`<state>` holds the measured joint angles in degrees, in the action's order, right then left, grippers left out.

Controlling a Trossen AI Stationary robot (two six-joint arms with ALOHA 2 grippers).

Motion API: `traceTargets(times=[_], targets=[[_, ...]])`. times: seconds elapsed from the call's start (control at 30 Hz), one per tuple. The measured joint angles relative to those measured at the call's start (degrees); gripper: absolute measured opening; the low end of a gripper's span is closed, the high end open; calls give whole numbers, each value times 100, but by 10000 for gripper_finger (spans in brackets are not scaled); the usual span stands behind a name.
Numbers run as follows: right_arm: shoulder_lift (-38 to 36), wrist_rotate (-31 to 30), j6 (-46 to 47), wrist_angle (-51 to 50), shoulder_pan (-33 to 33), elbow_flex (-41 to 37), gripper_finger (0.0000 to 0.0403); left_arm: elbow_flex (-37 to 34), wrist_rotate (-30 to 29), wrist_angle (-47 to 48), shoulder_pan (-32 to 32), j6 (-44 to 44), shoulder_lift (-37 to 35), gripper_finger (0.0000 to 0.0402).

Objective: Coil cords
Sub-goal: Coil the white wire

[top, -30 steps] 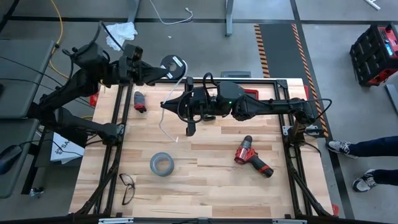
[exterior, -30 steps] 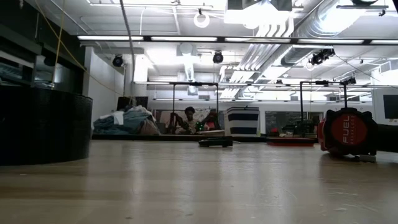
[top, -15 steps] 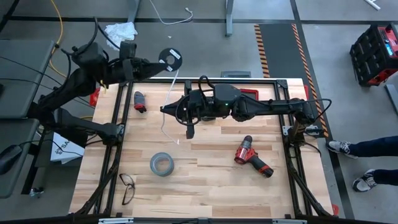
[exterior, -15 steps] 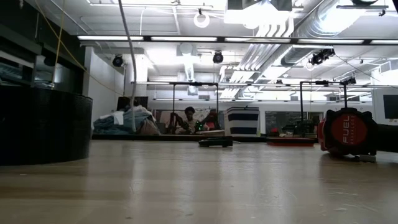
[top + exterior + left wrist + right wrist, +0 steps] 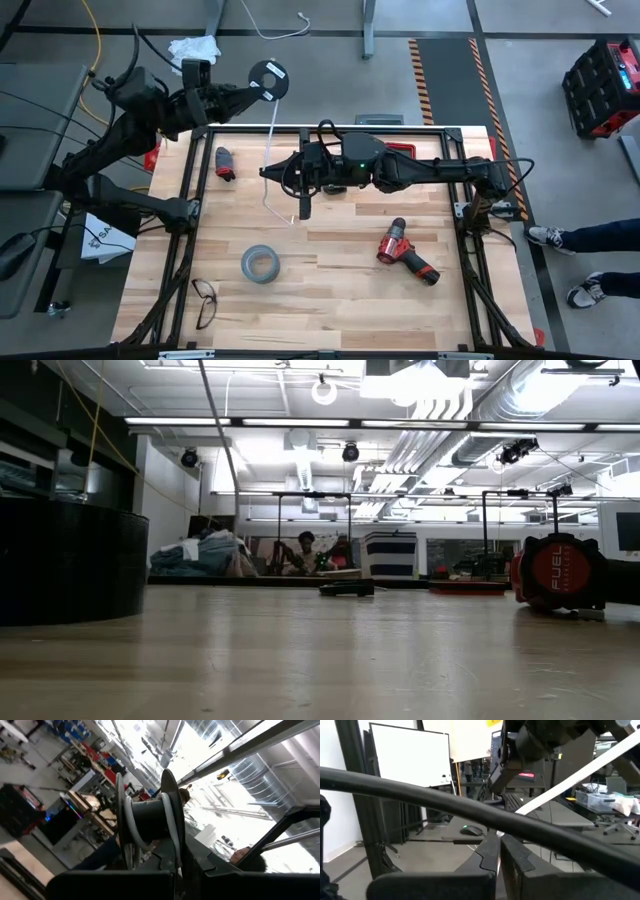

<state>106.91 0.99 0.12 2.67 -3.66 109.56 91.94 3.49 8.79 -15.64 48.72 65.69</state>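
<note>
Spool, clamped in L gripper, is swung farther out past table's far edge vs 1 s ago, cord pulled taut to R gripper, pinched shut on it; winding underway.

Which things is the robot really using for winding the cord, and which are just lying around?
Using:
- small black round spool with white label, held by the left gripper
- thin white cord, pinched by the right gripper

Lying around:
- grey tape roll
- red and black drill
- black-framed glasses
- small red and black tool
</note>
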Motion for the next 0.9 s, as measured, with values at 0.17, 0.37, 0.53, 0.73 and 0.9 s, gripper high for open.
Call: traceTargets(times=[0.17,0.37,0.53,0.73,0.9], targets=[[-11,-10,1,-62,2,8,0,-3,-70,-101,0,-448,3,1],[-9,-211,7,-99,2,8,3,-3,84,-64,-2,-1684,3,1],[-7,-183,1,-134,-5,4,13,-3,505,-70,-4,-2626,-6,1],[12,-97,22,-333,51,-8,29,1,1212,13,-13,-2996,-12,1],[24,-102,140,-553,93,-14,49,4,1491,211,-5,-3298,-82,1]])
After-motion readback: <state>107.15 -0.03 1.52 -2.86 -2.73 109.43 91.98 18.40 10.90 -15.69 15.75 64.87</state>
